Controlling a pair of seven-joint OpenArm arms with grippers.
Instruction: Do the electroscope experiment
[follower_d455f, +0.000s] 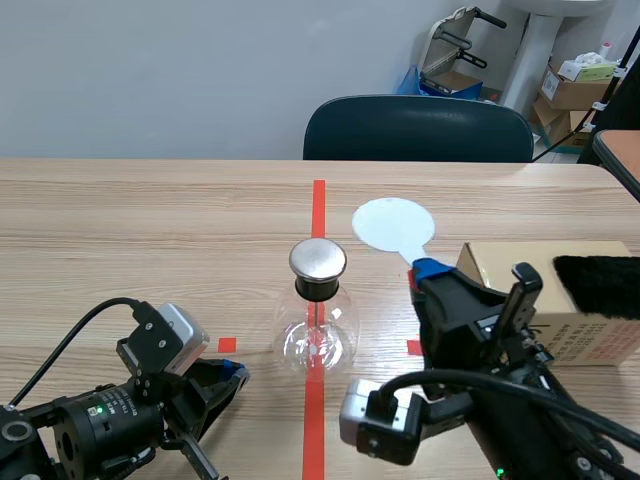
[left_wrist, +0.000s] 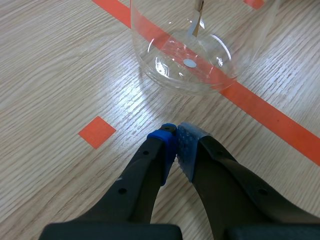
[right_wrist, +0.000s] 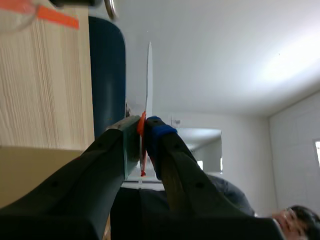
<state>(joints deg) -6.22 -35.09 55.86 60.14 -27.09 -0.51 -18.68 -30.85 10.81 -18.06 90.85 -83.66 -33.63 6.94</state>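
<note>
The electroscope (follower_d455f: 318, 322) is a clear glass flask with a round metal cap (follower_d455f: 318, 259), standing on the red centre tape line. In the left wrist view the flask (left_wrist: 190, 55) is just ahead of my left gripper (left_wrist: 176, 132), whose fingers are shut on nothing. That left gripper (follower_d455f: 232, 375) lies low on the table, left of the flask. My right gripper (follower_d455f: 425, 272) is shut on the handle of a white round paddle (follower_d455f: 393, 225), right of and behind the cap. The right wrist view shows the paddle (right_wrist: 149, 80) edge-on, rising from between the fingers of the right gripper (right_wrist: 143, 131).
A cardboard box (follower_d455f: 540, 300) sits at the right with a black furry pad (follower_d455f: 600, 285) on it, close behind the right arm. A dark chair (follower_d455f: 418, 128) stands at the table's far edge. Small red tape squares (follower_d455f: 227, 345) mark the table.
</note>
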